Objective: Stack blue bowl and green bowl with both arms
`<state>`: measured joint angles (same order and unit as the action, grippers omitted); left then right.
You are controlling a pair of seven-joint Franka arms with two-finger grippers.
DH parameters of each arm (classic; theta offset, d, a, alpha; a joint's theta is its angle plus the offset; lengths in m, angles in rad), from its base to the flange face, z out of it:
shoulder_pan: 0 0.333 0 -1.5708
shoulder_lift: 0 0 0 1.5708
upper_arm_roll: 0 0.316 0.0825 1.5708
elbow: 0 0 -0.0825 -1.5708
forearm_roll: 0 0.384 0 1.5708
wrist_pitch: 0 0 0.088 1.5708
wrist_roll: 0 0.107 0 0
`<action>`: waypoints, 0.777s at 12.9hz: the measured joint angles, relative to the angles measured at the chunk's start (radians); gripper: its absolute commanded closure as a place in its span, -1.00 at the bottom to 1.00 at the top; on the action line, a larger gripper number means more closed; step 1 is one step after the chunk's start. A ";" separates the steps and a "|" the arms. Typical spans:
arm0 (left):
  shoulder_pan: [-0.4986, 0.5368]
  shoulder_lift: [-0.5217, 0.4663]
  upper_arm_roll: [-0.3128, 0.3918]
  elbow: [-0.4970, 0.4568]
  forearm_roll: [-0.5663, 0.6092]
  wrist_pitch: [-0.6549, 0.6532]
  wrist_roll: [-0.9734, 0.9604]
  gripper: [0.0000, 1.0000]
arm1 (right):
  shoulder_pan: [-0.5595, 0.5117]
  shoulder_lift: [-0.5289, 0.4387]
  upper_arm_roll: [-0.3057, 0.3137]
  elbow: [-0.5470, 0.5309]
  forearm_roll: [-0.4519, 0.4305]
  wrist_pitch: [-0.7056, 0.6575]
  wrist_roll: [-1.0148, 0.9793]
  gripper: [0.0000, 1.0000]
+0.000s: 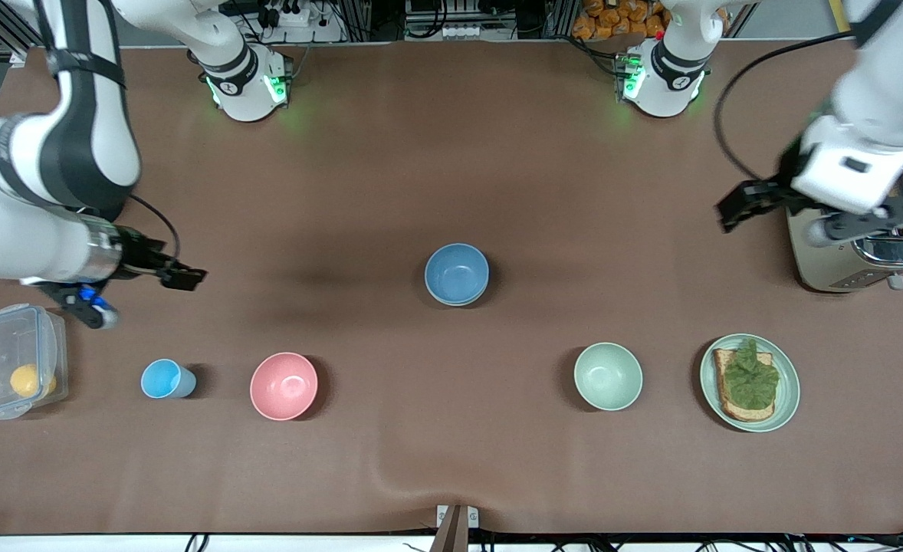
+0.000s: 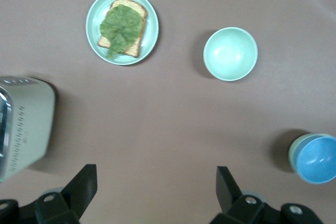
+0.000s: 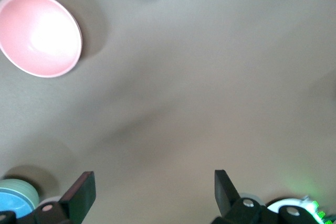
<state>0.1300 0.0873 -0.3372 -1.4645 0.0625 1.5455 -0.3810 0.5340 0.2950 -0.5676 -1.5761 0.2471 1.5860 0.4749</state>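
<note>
The blue bowl (image 1: 456, 272) sits at the table's middle, nested inside the green bowl. Of the green bowl, only the rim shows around the blue one in the left wrist view (image 2: 291, 152) and the right wrist view (image 3: 22, 187). The blue bowl also shows in the left wrist view (image 2: 318, 160). My left gripper (image 1: 737, 208) is open and empty, up over bare table beside the toaster; its fingers (image 2: 84, 184) stand wide apart. My right gripper (image 1: 185, 277) is open and empty over the right arm's end of the table, with its fingers (image 3: 81, 192) wide apart.
A paler mint bowl (image 1: 607, 376) and a plate with toast and lettuce (image 1: 750, 382) lie nearer the front camera. So do a pink bowl (image 1: 284, 386), a light-blue cup (image 1: 163, 379) and a clear lidded box (image 1: 16, 360). A toaster (image 1: 858, 257) stands at the left arm's end.
</note>
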 measured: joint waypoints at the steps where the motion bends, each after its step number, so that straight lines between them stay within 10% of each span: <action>1: -0.003 -0.009 0.043 0.003 -0.008 -0.016 0.079 -1.00 | 0.000 -0.006 -0.023 0.033 -0.010 -0.018 -0.053 -1.00; 10: -0.023 -0.068 0.142 -0.007 -0.054 -0.119 0.326 -1.00 | 0.018 -0.031 -0.119 0.305 -0.045 -0.245 -0.290 -1.00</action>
<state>0.1074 0.0188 -0.1950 -1.4713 0.0083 1.4265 -0.0546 0.5521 0.2644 -0.6868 -1.2706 0.2026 1.3408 0.1849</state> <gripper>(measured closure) 0.000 0.000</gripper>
